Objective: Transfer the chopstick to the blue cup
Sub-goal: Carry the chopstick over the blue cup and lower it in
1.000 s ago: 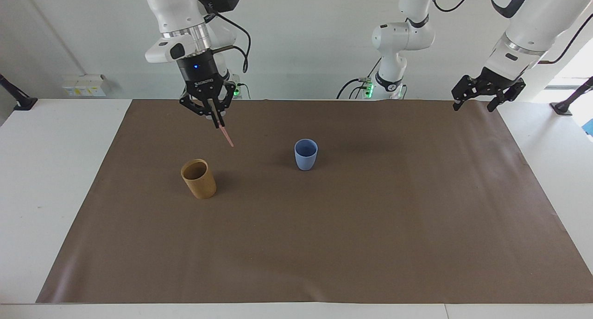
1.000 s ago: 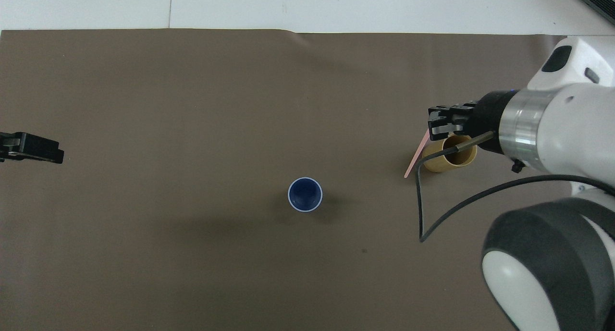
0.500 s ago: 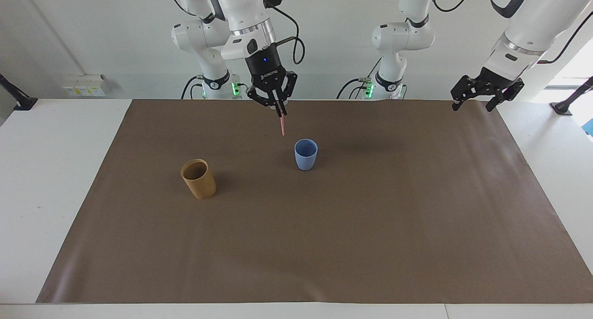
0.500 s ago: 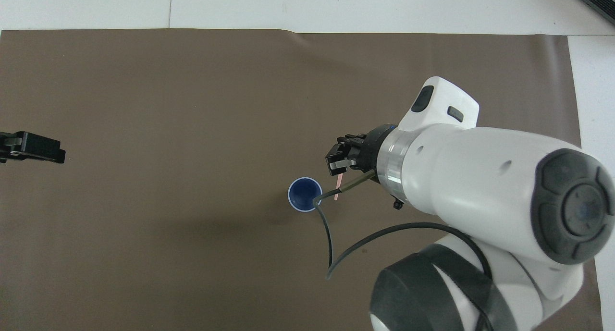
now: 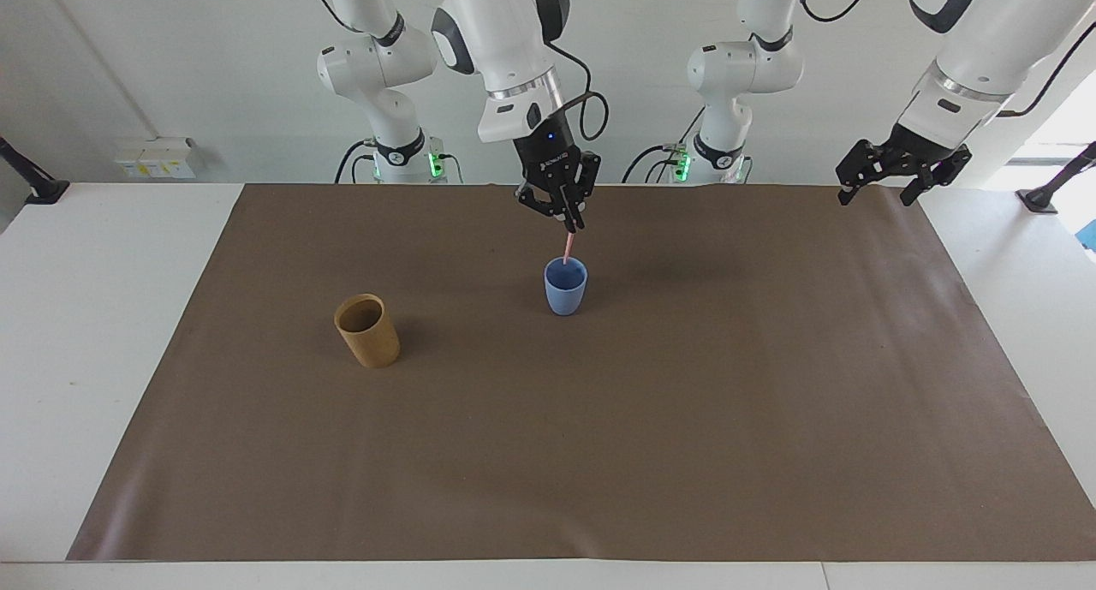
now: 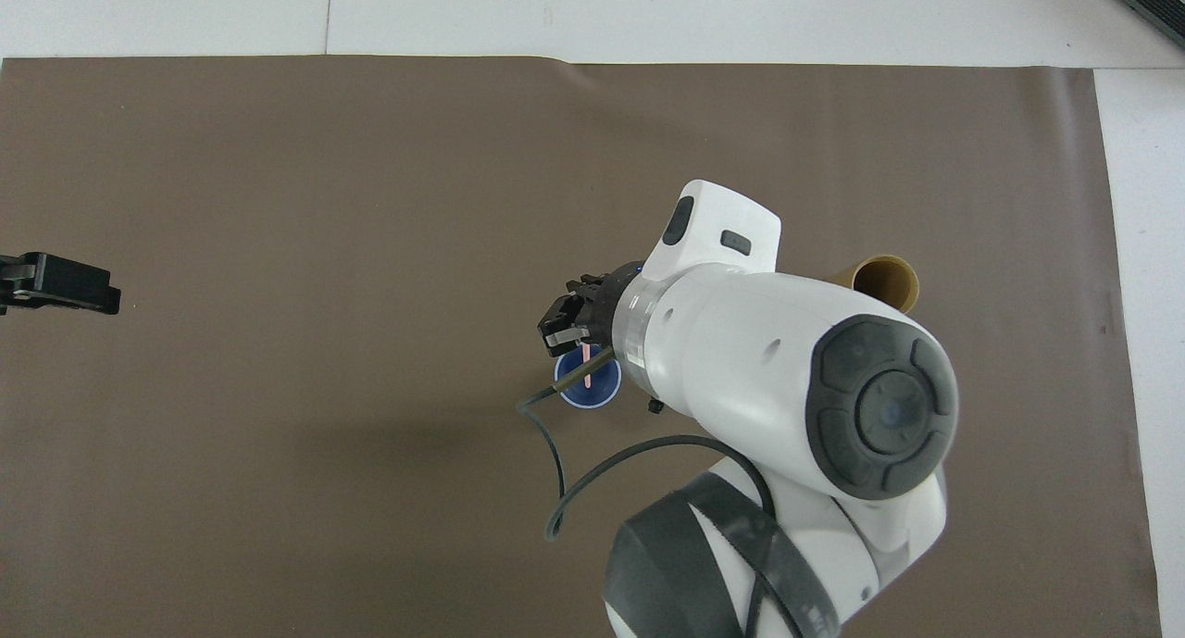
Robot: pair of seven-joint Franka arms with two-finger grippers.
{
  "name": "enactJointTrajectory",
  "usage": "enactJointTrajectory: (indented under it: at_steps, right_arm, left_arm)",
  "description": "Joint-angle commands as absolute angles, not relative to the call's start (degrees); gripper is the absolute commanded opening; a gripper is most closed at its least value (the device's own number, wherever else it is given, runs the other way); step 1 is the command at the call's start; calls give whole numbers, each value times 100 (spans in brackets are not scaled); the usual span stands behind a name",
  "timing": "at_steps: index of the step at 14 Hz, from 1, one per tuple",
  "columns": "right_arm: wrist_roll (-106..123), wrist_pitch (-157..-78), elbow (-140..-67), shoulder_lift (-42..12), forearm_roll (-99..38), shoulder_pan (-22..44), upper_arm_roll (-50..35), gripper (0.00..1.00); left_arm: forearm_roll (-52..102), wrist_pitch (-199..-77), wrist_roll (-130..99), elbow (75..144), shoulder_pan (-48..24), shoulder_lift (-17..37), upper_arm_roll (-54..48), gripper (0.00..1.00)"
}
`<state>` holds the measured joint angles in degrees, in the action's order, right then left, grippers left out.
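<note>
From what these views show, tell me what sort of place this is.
Most likely a robotics lab. Several white arms are mounted along a white table covered by a brown mat, with only three props: blue cup, tan cup, pink chopstick.

One small matte light-blue cup [image 5: 565, 287], one tan-brown cylindrical cup [image 5: 367, 330], one thin pale-pink chopstick [image 5: 568, 247] visible, one brown paper mat [image 5: 599, 436], two black two-finger grippers [image 5: 566, 218] [image 5: 899, 172].
</note>
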<state>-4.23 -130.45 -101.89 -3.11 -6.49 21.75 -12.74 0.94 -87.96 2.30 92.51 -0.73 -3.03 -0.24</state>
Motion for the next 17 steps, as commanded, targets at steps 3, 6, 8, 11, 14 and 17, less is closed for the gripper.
enactJointTrajectory:
  at_steps: [3,6,8,11,14,17]
  right_arm:
    - [569,-13219,-10537,-308,-571,2153,-1257,0]
    - [1043,-13315,-10600,-352,-571,2162,-1257,15]
    - [1152,-13272,-10600,-360,-571,2162,-1257,37]
    - [1099,-13192,-10547,-369,-580,2162,-1257,58]
    - [836,-12896,-10389,-308,-606,2092,-1257,73]
    - [765,-11780,-10239,112,-659,1751,-1204,94]
  left_arm:
    - [114,-8736,167,9325,-44,-413,-26,100]
    - [114,-8736,167,9316,-44,-413,-18,100]
    - [114,-8736,167,9316,-44,-413,-18,100]
    - [114,-8736,167,9316,-44,-413,-26,100]
    - [114,-8745,167,9325,-44,-413,-18,100]
    - [114,-8745,167,9316,-44,-413,-18,100]
